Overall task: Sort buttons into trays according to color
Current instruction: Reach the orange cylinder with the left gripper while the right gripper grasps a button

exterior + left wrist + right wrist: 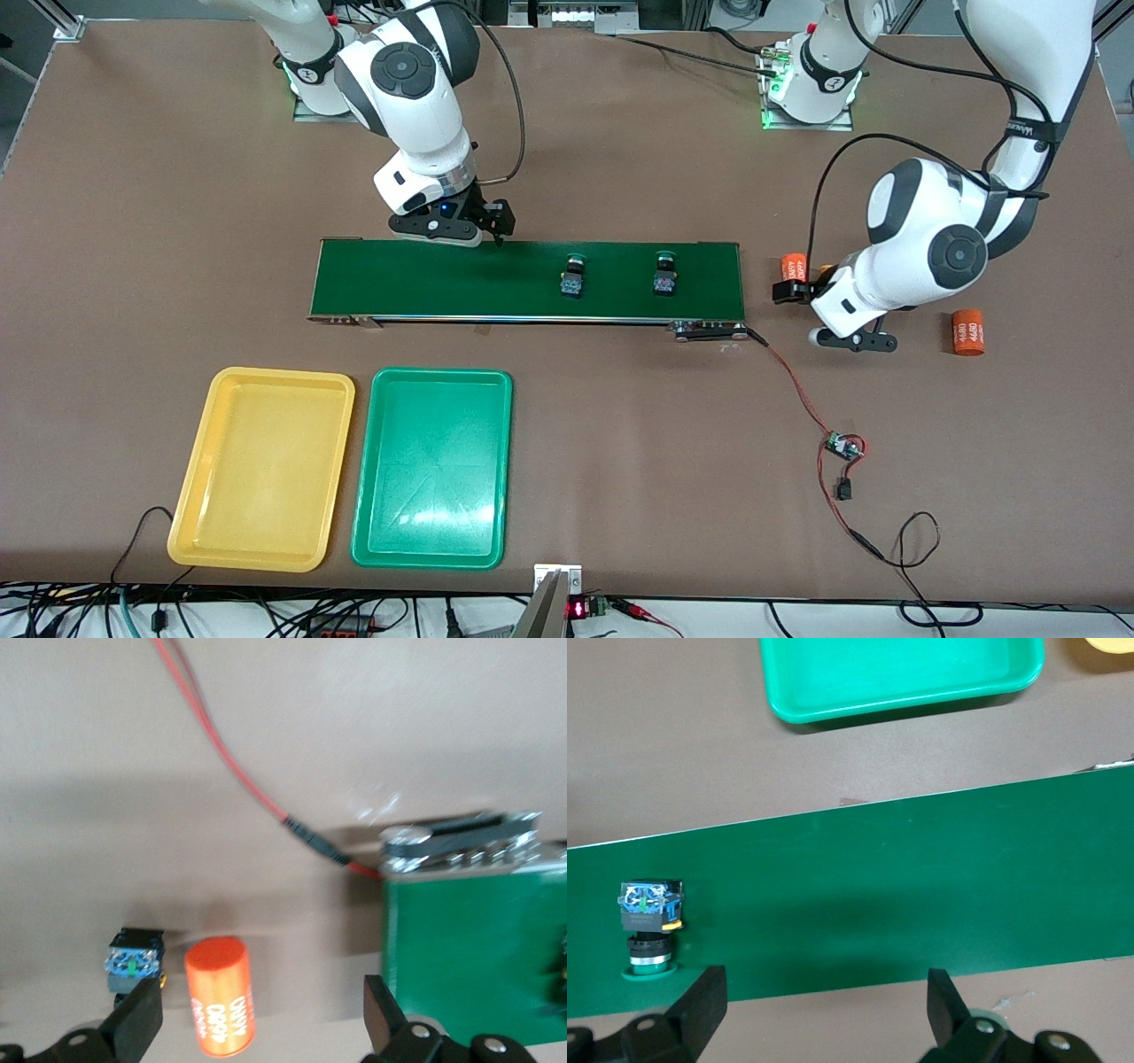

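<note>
Brown matte table (620, 425), seen from a high camera; aluminium framing and cabling line its edges. A long dark-green conveyor belt (443, 279) lies across the middle, its metal end roller (461, 842) toward the left arm's end, where a red wire (797, 390) runs to a small circuit board (842, 446).

Two green-capped buttons (574, 275) (664, 273) lie on their sides on the belt, well apart, caps pointing away from the front camera. A third button (133, 958), blue-grey base showing, sits on the table just beside an orange cylinder (220, 997) off the belt's end.

Writing: the cylinder's white print reads "4680"; a second orange cylinder (968, 332), lying farther toward the table edge, bears the same print.

The yellow tray (208, 470) and green tray (376, 478) lie side by side nearer the front camera than the belt, both unfilled, with bare table around them and between them and the belt.

The left gripper (266, 1028) hangs over the nearer cylinder, fingers (137, 1019) spread wide, gripping nothing. The right gripper (824, 1010) hangs over the belt's edge nearest the robots' bases, fingers (700, 1005) likewise spread and unladen.
</note>
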You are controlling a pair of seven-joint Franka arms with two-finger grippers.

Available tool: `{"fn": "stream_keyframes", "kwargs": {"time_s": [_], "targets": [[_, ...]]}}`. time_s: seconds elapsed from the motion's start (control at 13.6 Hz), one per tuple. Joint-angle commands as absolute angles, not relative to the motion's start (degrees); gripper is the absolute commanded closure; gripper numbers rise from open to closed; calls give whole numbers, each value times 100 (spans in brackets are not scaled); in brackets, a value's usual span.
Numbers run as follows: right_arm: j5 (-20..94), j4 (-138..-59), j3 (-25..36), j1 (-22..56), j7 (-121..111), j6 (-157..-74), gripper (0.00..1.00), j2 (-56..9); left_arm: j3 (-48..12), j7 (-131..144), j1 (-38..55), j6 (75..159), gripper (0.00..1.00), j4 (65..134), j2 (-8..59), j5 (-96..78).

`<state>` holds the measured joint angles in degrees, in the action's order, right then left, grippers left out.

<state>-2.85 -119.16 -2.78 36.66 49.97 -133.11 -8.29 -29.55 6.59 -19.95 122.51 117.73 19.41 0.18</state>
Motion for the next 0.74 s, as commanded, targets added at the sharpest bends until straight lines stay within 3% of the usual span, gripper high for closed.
{"fn": "stream_keyframes", "kwargs": {"time_s": [0.0, 0.29, 0.66], "targets": [[-290, -11743, -264, 3709, 5115, -13420, 0, -1106, -3015, 221, -2161, 12331, 0, 12154, 1846, -114], [-185, -11321, -255, 4016, 5186, -13641, 0, -1670, -3015, 193, -2285, 13031, 0, 12813, 1846, -106], [-193, -10653, -255, 4140, 5168, -13597, 0, -2328, -3015, 193, -2294, 13499, 0, 13051, 2074, -105]]}}
